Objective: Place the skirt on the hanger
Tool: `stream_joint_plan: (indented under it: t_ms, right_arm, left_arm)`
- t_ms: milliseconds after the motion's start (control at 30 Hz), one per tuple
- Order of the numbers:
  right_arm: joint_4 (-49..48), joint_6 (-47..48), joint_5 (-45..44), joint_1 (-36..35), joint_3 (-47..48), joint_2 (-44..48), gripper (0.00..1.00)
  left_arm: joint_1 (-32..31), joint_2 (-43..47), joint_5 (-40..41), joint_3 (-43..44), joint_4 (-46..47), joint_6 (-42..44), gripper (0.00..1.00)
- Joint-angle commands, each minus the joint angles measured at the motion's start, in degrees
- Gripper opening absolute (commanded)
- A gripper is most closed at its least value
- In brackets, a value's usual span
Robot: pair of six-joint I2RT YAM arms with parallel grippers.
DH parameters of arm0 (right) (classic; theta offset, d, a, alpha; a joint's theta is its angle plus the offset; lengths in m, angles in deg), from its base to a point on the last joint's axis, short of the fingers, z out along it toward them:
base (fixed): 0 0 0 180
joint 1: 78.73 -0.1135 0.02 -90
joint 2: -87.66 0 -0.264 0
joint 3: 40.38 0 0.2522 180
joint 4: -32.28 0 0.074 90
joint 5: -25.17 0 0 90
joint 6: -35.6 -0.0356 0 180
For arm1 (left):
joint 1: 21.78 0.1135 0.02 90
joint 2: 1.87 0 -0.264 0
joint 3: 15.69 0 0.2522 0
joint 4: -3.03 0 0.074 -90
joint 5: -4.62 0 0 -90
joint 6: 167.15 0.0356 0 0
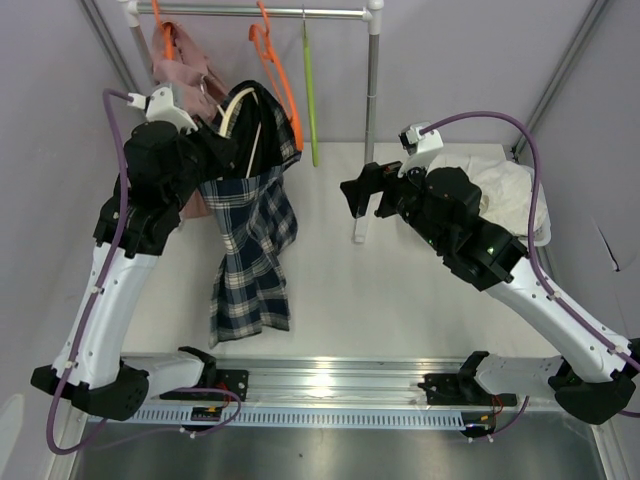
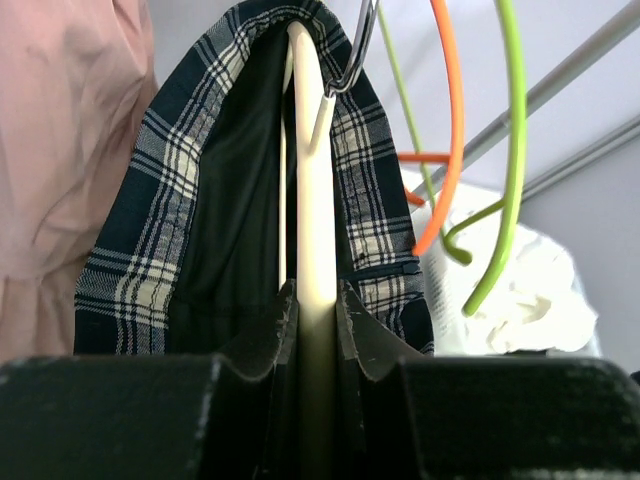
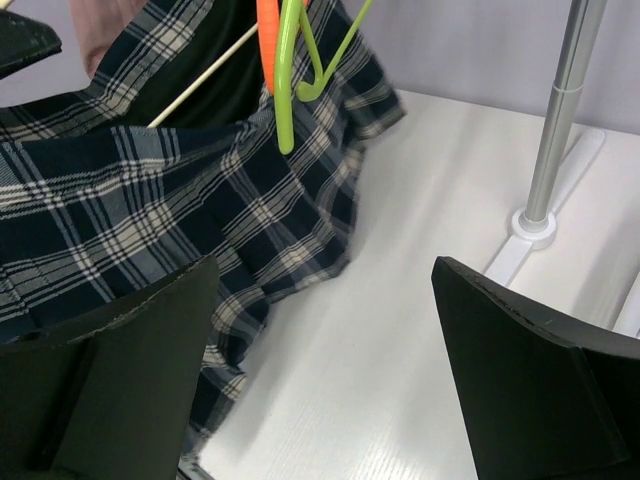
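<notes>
Skirt (image 1: 250, 230) is up off the counter (image 1: 400, 300) at the far left corner, plaid cloth draped over the cream hanger (image 2: 315, 200), its hem trailing down onto the surface toward the near edge. Left arm (image 1: 110, 270) has the load: the left jaws are closed tight on the hanger's cream bar, with skirt fabric falling on both sides of it. Right arm (image 1: 480, 250) sits mid-counter, and the right jaws are spread wide with nothing between them, pointed at the hanging cloth. By my read the draping step is nearly done, and what comes next is either evening the skirt out with the free arm or getting the metal hook (image 2: 355, 50) onto the rail (image 1: 260, 12). That calls for a careful lift, because the orange hanger (image 1: 285, 80) and green hanger (image 1: 310, 100) dangle just beside it and could snag. Hard to call: whether the hook is already over the rail, since the left wrist view cuts it off at the top. How the waistband sits on the hanger's far end is buried behind the arm and the pink garment (image 1: 180, 65).
</notes>
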Motion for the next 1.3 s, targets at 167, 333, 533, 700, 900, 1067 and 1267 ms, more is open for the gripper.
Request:
stream_joint_plan:
  t_ms: [167,333,533,700,900,1067,1267]
  right_arm:
    - [0.8,1.3,-1.1,0.7,2.2,1.9,0.93]
    - [1.1,1.4,-1.0,1.3,1.8,2.1,0.94]
    - [0.9,1.8,-0.6,1.7,1.3,2.4,0.94]
    - [0.3,1.6,-0.4,2.1,0.8,2.3,0.94]
    - [0.5,2.1,-0.4,2.5,0.8,2.5,0.94]
    - [1.0,2.4,-0.3,3.3,0.7,2.8,0.94]
    - [1.1,2.6,-0.2,3.9,0.0,3.5,0.94]
  left_arm:
    - [0.4,-1.0,4.0,2.2,14.0,-2.2,0.0]
    - [0.4,-1.3,7.3,3.0,14.0,0.1,0.0]
    - [0.4,0.2,12.9,3.3,15.1,4.2,0.0]
    - [0.4,-2.6,-2.4,4.7,19.1,7.9,0.0]
    - [-1.1,-5.7,-2.0,7.9,19.2,11.0,0.0]
    - [-0.8,-9.7,4.6,13.4,16.0,13.2,0.0]
    - [2.4,-12.6,6.9,18.5,13.4,14.3,0.0]
